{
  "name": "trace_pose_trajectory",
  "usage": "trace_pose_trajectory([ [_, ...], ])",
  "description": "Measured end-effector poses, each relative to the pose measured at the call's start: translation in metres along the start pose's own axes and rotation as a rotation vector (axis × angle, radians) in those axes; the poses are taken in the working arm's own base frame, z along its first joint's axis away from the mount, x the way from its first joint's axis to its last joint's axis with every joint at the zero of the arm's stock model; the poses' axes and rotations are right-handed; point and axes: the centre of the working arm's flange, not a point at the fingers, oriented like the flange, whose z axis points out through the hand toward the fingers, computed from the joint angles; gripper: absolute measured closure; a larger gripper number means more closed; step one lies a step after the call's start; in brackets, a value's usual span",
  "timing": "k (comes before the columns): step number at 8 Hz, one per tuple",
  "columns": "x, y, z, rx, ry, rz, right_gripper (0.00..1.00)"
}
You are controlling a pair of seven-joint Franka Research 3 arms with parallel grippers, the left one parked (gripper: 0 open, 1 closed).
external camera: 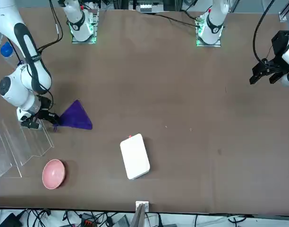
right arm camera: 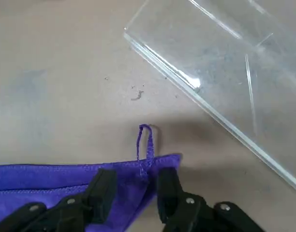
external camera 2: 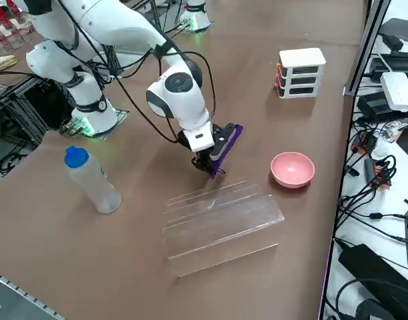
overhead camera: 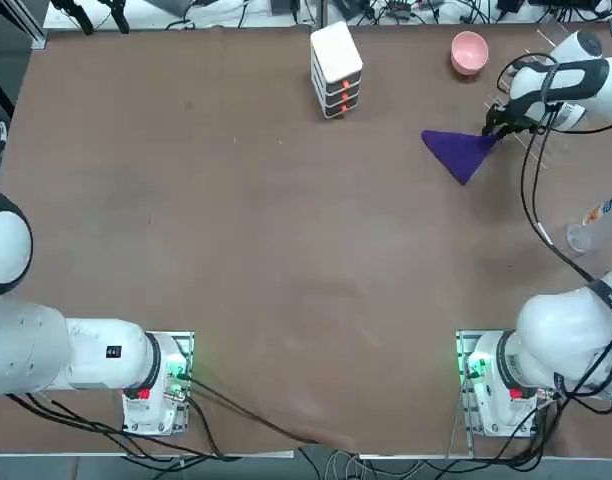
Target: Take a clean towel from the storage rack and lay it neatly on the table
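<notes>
The purple towel [overhead camera: 461, 152] [external camera: 76, 116] [external camera 2: 229, 141] lies bunched into a triangle on the brown table [overhead camera: 236, 230], far right of centre. My right gripper [overhead camera: 498, 128] [external camera: 47, 118] [external camera 2: 214, 163] [right arm camera: 136, 188] is low at the towel's corner nearest the rack. Its fingers [right arm camera: 104, 186] stand apart on either side of the hemmed edge [right arm camera: 51, 176], beside a small hanging loop, so it is open around the cloth. The clear storage rack [external camera 2: 217, 220] [external camera: 21, 146] [right arm camera: 225, 72] sits just beyond the gripper, with no cloth in it.
A pink bowl [overhead camera: 469, 52] [external camera 2: 293, 169] sits close to the rack's far end. A white stacked box with orange marks [overhead camera: 336, 68] [external camera 2: 301, 72] stands at the far middle. A clear bottle with a blue cap [external camera 2: 91, 180] stands near the table's right edge.
</notes>
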Motion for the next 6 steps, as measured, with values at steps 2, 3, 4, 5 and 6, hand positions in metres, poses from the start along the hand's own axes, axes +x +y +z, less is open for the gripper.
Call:
trace_pose_trajectory([
  [2,0.0001,0.0008,-0.0002,-0.001,0.001,0.0,0.49],
  [3,0.0001,0.0004,-0.0001,-0.001,0.001,-0.001,0.55],
  [4,0.0,0.0003,0.0001,-0.001,0.001,-0.002,0.58],
  [5,-0.0004,0.0004,0.0014,-0.001,-0.002,-0.002,0.6],
  [6,-0.001,0.0005,0.0032,0.0,-0.005,-0.001,0.6],
])
